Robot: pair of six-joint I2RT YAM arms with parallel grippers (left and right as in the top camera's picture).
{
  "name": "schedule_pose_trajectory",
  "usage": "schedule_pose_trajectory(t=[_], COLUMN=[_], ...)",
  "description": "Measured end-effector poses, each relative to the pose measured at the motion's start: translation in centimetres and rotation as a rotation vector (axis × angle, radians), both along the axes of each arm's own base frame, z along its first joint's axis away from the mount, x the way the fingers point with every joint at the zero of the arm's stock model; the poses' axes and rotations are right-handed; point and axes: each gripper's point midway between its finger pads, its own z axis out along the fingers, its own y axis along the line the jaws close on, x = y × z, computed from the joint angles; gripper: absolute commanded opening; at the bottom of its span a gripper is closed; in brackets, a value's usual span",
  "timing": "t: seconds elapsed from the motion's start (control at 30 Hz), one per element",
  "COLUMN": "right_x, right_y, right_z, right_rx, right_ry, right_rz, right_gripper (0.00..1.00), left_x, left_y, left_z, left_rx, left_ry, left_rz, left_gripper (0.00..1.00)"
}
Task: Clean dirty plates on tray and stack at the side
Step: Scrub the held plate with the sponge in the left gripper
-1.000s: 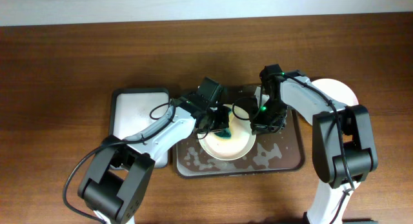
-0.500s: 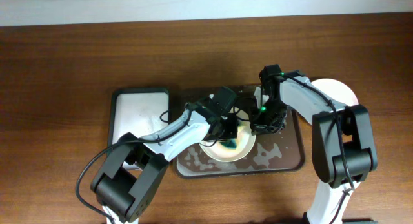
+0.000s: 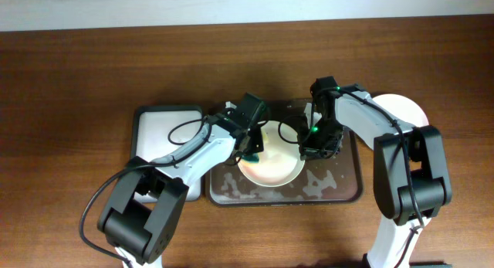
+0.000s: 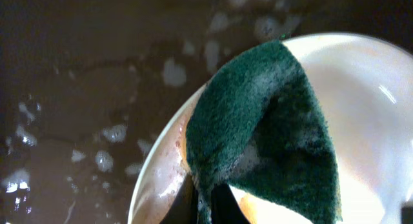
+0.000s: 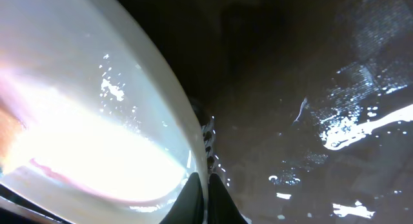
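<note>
Mid-scrub: one plate (image 3: pixel 274 167) sits in the sudsy tray (image 3: pixel 340 192).
The left gripper (image 3: pixel 252 150) clamps a green sponge (image 4: pixel 264 121) at the plate's left rim, where reddish smears remain. The right gripper (image 3: pixel 314 147) pinches the right rim. Another plate (image 3: pixel 407 110) lies beside the tray (cleaned, I judge), and stacking is not yet done.

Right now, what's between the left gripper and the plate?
A soapy green sponge, pinched in the left gripper and pressed on the plate at its rim. The left wrist view shows it best.

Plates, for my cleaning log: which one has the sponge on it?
The cream plate on the dark tray, with the green sponge at its left rim; the white plate sits off-tray, far right.
</note>
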Motion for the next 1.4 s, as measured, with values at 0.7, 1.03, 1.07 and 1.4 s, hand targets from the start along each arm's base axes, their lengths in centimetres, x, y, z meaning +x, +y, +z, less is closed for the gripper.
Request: schedule_pose_trajectory(t=[0.7,1.03,1.07,1.4], right_x=[-0.1,-0.3,-0.4,-0.4], right_y=[0.0,0.2,0.1,0.1], right_z=[0.0,0.1,0.1,0.1], right_rx=[0.002,0.012,0.008,0.005], right_ry=[0.009,0.015,0.015,0.016], right_rz=[-0.017,0.0,0.001,0.002], right_gripper=[0.04,0.04,0.04,0.04], left_x=[1.7,-1.2,-0.8,2.3], left_y=[-3.3,0.7,0.5,-3.8], left_z=[-0.3,1.7,2.5,4.1], left_rx=[-0.119,0.001,-0.014,-0.125], left_ry=[-0.062,0.038,0.011,-0.17], left_rz=[-0.041,-0.067,-0.074,-0.147], left_gripper=[0.0,0.0,0.0,0.0])
